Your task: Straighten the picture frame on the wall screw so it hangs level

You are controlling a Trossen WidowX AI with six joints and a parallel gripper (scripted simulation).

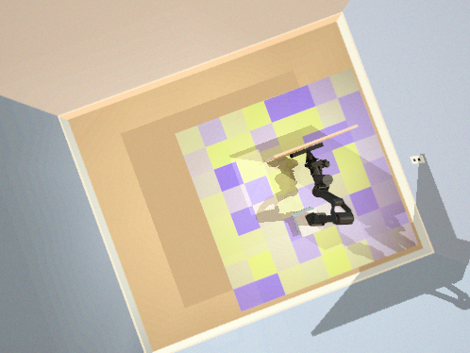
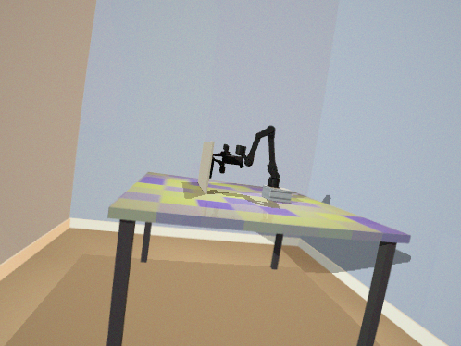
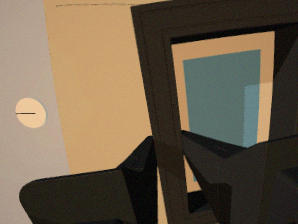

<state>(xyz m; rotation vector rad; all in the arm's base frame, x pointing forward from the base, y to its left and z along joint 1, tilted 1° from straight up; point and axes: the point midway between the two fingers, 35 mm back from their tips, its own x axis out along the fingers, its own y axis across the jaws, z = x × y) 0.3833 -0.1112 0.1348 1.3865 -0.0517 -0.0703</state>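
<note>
The dark picture frame (image 1: 297, 154) (image 2: 211, 168) (image 3: 146, 65) hangs against the upright board (image 1: 341, 133) (image 2: 204, 168) (image 3: 95, 90). Its teal picture with a pale border shows in the wrist view. There the frame's top edge climbs to the right, while a thin line on the board runs nearly level. My gripper (image 3: 166, 138) is shut on the frame's left bar in the wrist view, one finger on each side of it. In the exterior view the gripper (image 2: 214, 158) reaches the board's face level. The screw and the notched strip are hidden.
The board stands on the patchwork table (image 1: 259, 261) (image 2: 194, 219). The arm's pale base block (image 1: 302, 228) (image 2: 277, 194) stands behind the gripper. A pale round disc (image 3: 31, 113) with a thin dark line shows left of the board.
</note>
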